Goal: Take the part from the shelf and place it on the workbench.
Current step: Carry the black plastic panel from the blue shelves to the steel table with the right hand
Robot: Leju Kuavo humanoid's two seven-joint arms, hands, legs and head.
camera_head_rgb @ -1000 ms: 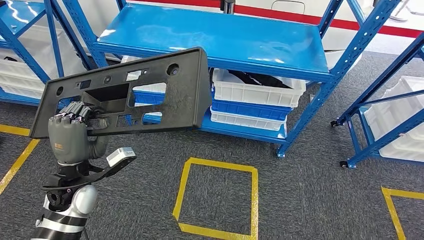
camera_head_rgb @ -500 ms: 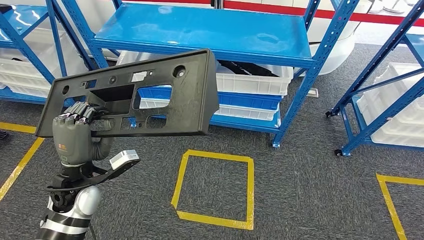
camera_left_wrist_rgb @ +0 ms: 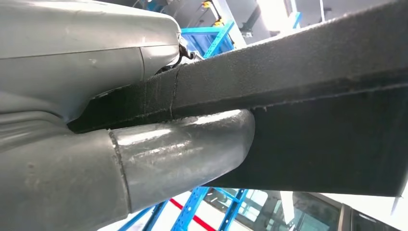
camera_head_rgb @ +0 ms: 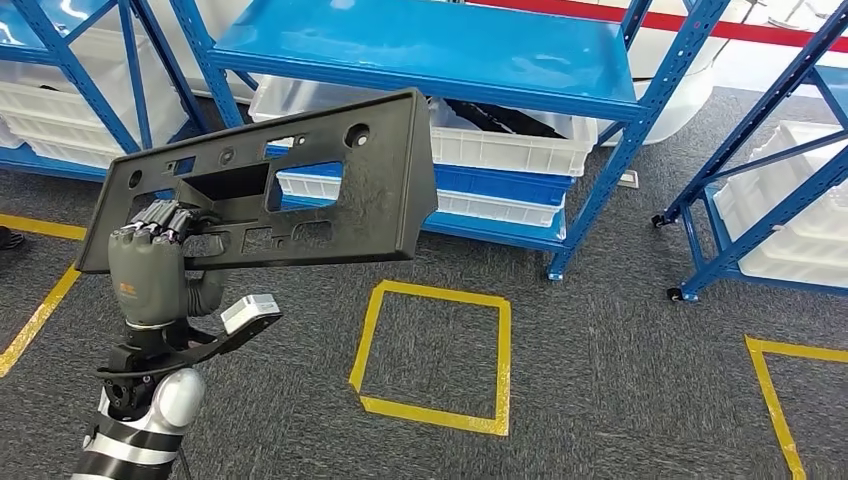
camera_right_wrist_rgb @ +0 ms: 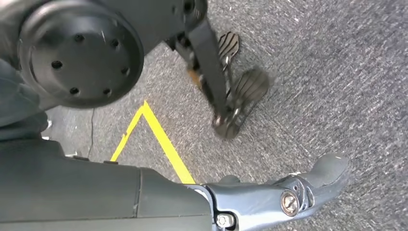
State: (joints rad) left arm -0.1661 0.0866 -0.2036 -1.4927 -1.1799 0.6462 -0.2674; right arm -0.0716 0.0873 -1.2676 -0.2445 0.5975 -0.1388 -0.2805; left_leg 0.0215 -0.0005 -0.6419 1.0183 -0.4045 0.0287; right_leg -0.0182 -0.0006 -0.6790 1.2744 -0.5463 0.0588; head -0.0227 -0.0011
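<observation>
Part: a black moulded plastic panel (camera_head_rgb: 300, 185) with several cut-outs and round holes, held in the air, tilted so that the end away from the hand sits higher.
Left hand: the left hand (camera_head_rgb: 150, 265) is raised in front of the robot and grasps the part near its lower end, dark fingers (camera_head_rgb: 160, 222) hooked through a cut-out; in the left wrist view the grey thumb (camera_left_wrist_rgb: 183, 144) presses against the part's underside (camera_left_wrist_rgb: 312, 144).
Right hand: the right hand (camera_right_wrist_rgb: 308, 187) hangs low above the floor, grasping nothing; the thumb reaches out straight, and whether the other fingers are spread or curled I cannot tell.
Shelf: a blue metal shelf (camera_head_rgb: 430, 55) stands beyond the left hand and the part; its upper board is bare blue.
Bins: white bins (camera_head_rgb: 500, 150) and a blue one (camera_head_rgb: 500, 190) sit stacked on the shelf's lower level, behind the part's far end.
Floor: grey carpet (camera_head_rgb: 620, 380), with a square of yellow tape (camera_head_rgb: 430, 355) just to the right of the left hand, lower than the part.
Side racks: further blue racks with white bins (camera_head_rgb: 770, 220) stand to the left and right.
</observation>
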